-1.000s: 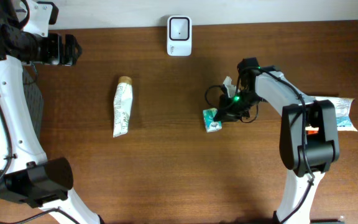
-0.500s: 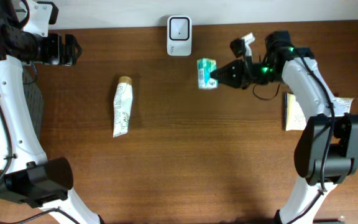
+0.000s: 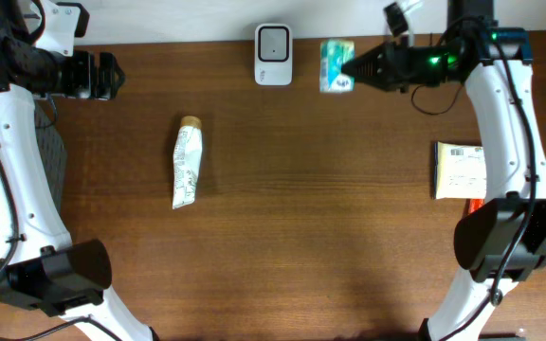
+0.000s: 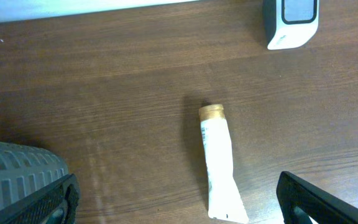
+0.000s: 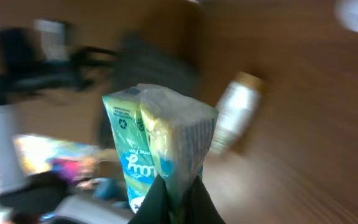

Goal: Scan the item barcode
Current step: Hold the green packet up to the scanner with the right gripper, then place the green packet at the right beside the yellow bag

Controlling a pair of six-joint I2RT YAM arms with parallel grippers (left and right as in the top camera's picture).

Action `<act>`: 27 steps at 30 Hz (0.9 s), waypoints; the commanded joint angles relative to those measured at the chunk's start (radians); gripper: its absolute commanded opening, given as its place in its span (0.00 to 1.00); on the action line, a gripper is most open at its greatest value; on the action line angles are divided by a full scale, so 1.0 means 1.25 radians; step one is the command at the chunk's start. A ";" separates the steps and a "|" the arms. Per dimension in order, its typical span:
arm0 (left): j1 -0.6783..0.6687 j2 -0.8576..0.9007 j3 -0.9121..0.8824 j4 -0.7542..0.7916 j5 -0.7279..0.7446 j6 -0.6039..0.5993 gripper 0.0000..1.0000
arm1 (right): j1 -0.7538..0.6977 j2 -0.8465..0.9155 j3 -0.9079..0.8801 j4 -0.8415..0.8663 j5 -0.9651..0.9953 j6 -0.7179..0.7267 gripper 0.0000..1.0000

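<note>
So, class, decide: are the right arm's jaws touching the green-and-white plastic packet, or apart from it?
Touching. The right wrist view shows the right gripper with jaws pinched shut on the lower edge of the green-and-white plastic packet, no gap.

You have a dark brown wood-grain tabletop (image 3: pixel 282 246) filling nearly the whole overhead frame, its grain running left to right. Along the top edge you see a narrow pale strip (image 3: pixel 159 19) where the wood ends; whether it is wall or floor you cannot tell. The light is soft and even, with faint shadows and a dull sheen on the wood. In the right wrist view the room behind is smeared: dark shapes upper left, a bright colourful patch lower left
</note>
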 commanded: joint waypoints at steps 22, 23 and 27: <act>0.005 -0.012 0.004 0.001 0.001 0.010 0.99 | 0.367 0.382 0.092 0.842 1.263 -0.571 0.04; 0.005 -0.012 0.004 0.001 0.001 0.010 0.99 | 0.369 0.390 0.092 0.846 1.263 -0.588 0.04; 0.005 -0.012 0.004 0.001 0.001 0.009 0.99 | 0.392 0.406 0.091 0.848 1.260 -0.700 0.04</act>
